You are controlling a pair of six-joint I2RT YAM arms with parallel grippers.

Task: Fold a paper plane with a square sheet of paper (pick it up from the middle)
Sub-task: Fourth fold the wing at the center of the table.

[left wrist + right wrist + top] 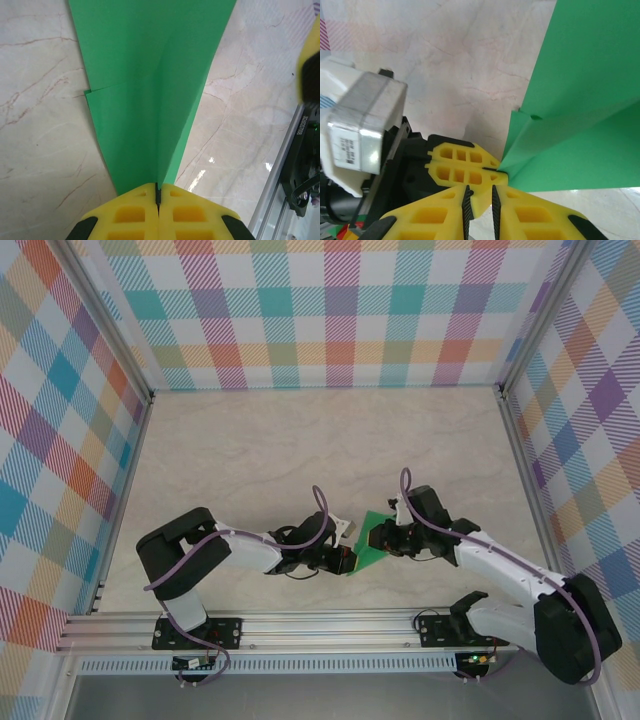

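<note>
Pinching the paper (150, 75) at its narrow folded end, the left claw (157, 192) is clamped tight. The sheet fans out from it, seemingly raised off the surface (40, 125), between the two arms. The right claw (479, 197) sits just beside that pinch, its jaws a narrow slit with nothing visibly between them. Closing here could nip the left claw instead of paper. Pulling against so small a hold could tear the tip or slip it free, and loose layers could splay, spoiling the centre crease.
</note>
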